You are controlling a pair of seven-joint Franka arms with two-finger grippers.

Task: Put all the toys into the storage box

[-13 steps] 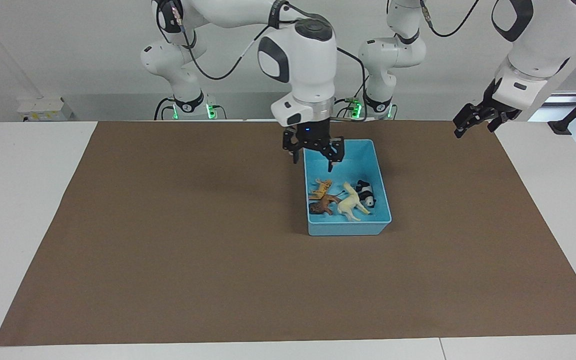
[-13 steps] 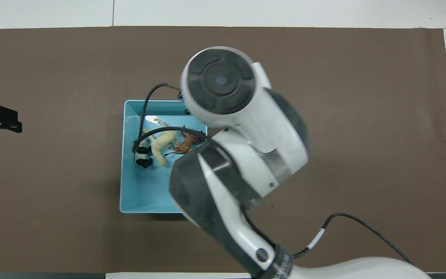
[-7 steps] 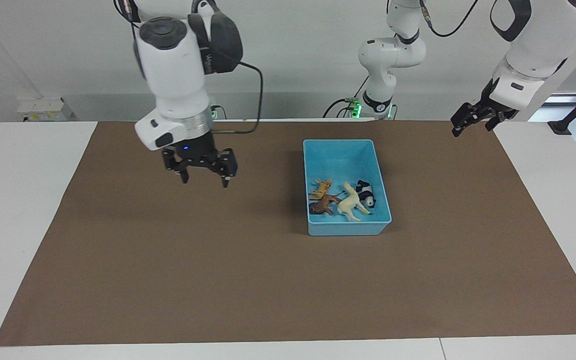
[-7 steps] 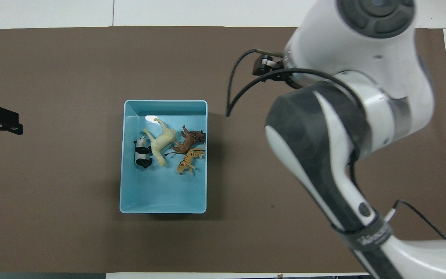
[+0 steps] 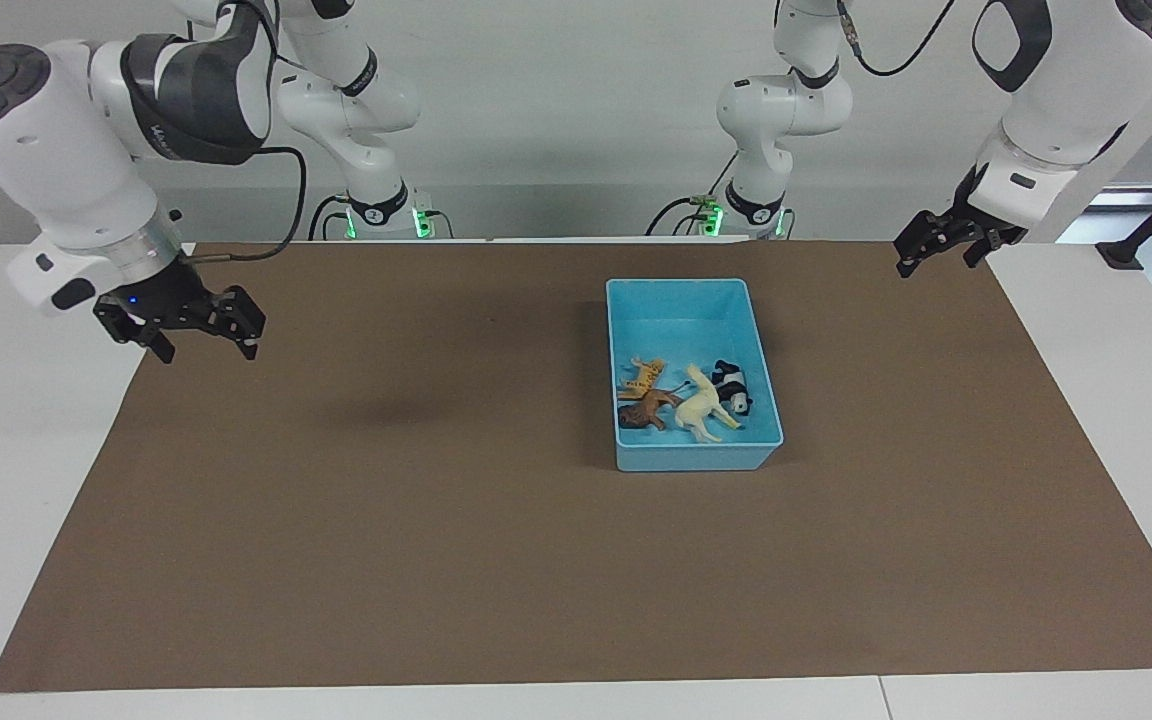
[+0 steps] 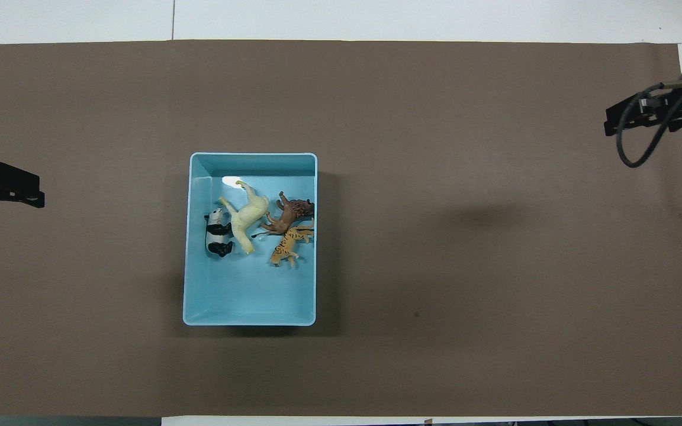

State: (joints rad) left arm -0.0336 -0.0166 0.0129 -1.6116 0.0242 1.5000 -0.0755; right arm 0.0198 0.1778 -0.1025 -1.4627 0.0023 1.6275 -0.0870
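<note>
The light blue storage box [image 5: 681, 315] stands on the brown mat, toward the left arm's end; it also shows in the overhead view [image 6: 246, 296]. All the toys lie in the box's half farther from the robots: the orange tiger [image 5: 644, 375] [image 6: 289, 242], the brown lion [image 5: 648, 410] [image 6: 288, 216], the cream horse [image 5: 704, 405] [image 6: 246, 216] and the panda [image 5: 733, 387] [image 6: 218, 234]. My right gripper [image 5: 208, 350] [image 6: 634, 115] is open and empty, up over the mat's edge at the right arm's end. My left gripper [image 5: 936, 262] [image 6: 6, 186] is open and empty, waiting over the mat's edge at the left arm's end.
The brown mat [image 5: 436, 520] [image 6: 465, 296] covers most of the white table [image 5: 16, 450]. Both arm bases [image 5: 376, 210] stand at the table's edge nearest the robots.
My right gripper has swung from over the storage box's near end to the right arm's end of the table, open and empty throughout. The toys and the box have not moved.
</note>
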